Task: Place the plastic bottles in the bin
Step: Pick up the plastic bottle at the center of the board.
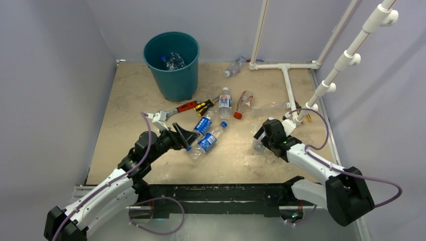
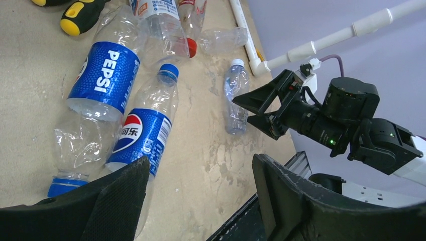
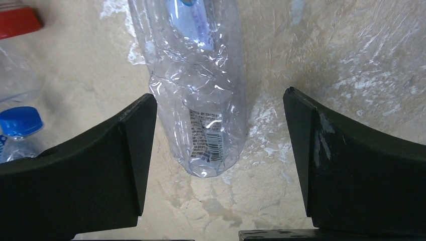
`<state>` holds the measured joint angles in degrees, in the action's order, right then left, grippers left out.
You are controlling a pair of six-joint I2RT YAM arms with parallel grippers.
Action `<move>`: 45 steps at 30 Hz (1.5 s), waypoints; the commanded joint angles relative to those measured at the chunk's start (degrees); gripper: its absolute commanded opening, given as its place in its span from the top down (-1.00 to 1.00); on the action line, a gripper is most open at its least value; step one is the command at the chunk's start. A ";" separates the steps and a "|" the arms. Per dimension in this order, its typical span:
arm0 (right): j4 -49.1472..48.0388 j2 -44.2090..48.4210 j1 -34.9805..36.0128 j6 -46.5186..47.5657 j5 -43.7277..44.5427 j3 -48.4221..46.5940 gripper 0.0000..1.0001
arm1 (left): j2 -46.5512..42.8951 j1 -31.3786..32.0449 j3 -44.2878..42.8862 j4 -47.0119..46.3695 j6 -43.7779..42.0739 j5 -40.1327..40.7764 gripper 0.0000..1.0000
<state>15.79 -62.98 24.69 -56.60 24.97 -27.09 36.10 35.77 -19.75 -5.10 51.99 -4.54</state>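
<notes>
The teal bin [image 1: 173,75] stands at the back left with bottles inside [image 1: 174,61]. Two blue-labelled Pepsi bottles [image 1: 203,124] [image 1: 207,142] lie mid-table. My left gripper [image 1: 188,135] [image 2: 201,165] is open just beside them, with only bare table between its fingers; the nearer Pepsi bottle [image 2: 143,133] lies by its left finger. My right gripper [image 1: 266,136] [image 3: 218,98] is open astride the base end of a small clear bottle [image 3: 201,110] [image 2: 236,98], whose side is close to the left finger. More bottles lie behind: white-capped [image 1: 224,103], red-capped [image 1: 242,104], clear [image 1: 234,66] [image 1: 269,108].
A red-handled wrench [image 1: 176,111] and a yellow-black screwdriver [image 1: 205,105] lie between the bin and the Pepsi bottles. A white pipe frame [image 1: 289,83] runs along the back right of the table. Grey walls close in the left, back and right sides.
</notes>
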 commanded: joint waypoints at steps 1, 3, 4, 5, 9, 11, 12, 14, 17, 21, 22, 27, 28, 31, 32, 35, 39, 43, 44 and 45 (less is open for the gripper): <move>-2.72 -3.03 -0.24 -0.53 -0.70 0.18 -0.88 | -0.21 0.10 0.65 -2.42 0.84 -0.83 -0.48; -3.91 -5.28 -0.17 0.00 -0.92 -0.24 -0.88 | -0.62 0.10 0.75 -2.05 0.86 -0.85 -0.47; -4.50 -6.46 -0.23 0.29 -1.11 -0.39 -0.87 | -0.85 0.16 0.76 -1.77 0.84 -0.86 -0.47; -5.04 -7.09 -0.21 0.57 -1.33 -0.61 -0.87 | -1.16 0.14 0.83 -1.41 0.84 -0.83 -0.47; -7.25 -8.30 -0.18 1.51 -2.69 -0.70 -0.76 | -2.35 0.13 0.66 0.14 0.63 -0.41 -0.47; -8.23 -8.75 -0.17 1.93 -2.83 -0.77 -0.68 | -2.60 0.15 0.51 0.54 0.51 -0.30 -0.47; -8.50 -8.89 -0.19 2.17 -2.76 -0.73 -0.65 | -2.66 0.12 0.41 0.73 0.45 -0.24 -0.47; -9.18 -8.85 -0.17 2.61 -2.88 -0.41 -0.55 | -2.66 0.09 0.04 1.03 0.27 -0.25 -0.47; -9.73 -8.05 -0.17 3.51 -3.13 0.30 -0.36 | -2.55 0.10 -0.35 1.40 0.10 -0.14 -0.47; -10.15 -6.02 -0.17 5.12 -3.80 0.55 -0.11 | -2.44 0.12 -0.93 1.92 0.00 -0.04 -0.47; -10.20 -4.95 -0.19 5.75 -4.19 0.43 -0.06 | -2.44 0.09 -1.14 2.24 -0.11 -0.04 -0.47; -8.77 4.08 2.15 10.64 -7.47 -1.24 0.12 | -3.43 0.10 -3.94 7.76 -2.06 1.02 -0.47; -8.48 6.92 2.95 11.34 -8.60 -1.49 0.15 | -3.86 0.10 -4.70 8.96 -2.71 1.61 -0.47; -10.61 16.06 5.90 14.56 -12.85 -1.05 0.28 | -4.76 0.13 -7.10 10.91 -4.44 3.24 -0.47; -12.07 18.90 6.77 15.42 -14.84 -0.65 0.30 | -4.88 0.15 -7.87 11.06 -4.84 3.62 -0.47; -17.24 25.36 9.32 21.50 -23.33 0.37 0.37 | -4.82 0.15 -10.50 10.32 -6.10 4.36 -0.47; -20.50 31.36 11.47 26.66 -30.37 2.56 0.44 | -3.85 0.10 -13.81 8.99 -7.75 5.89 -0.47; -26.98 35.79 11.59 29.55 -41.39 6.21 0.48 | -3.19 0.11 -14.48 2.92 -8.16 4.87 -0.49; -29.26 36.91 11.61 29.61 -44.01 7.34 0.51 | -3.14 0.05 -14.26 0.65 -7.96 4.02 -0.50; -32.04 37.89 11.59 29.43 -46.52 8.37 0.54 | -3.16 0.07 -13.89 -1.97 -7.91 2.58 -0.51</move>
<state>-5.50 -28.18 36.01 -31.42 -7.77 -22.04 32.51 35.77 -32.36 2.44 45.58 0.03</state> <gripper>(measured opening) 0.375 0.746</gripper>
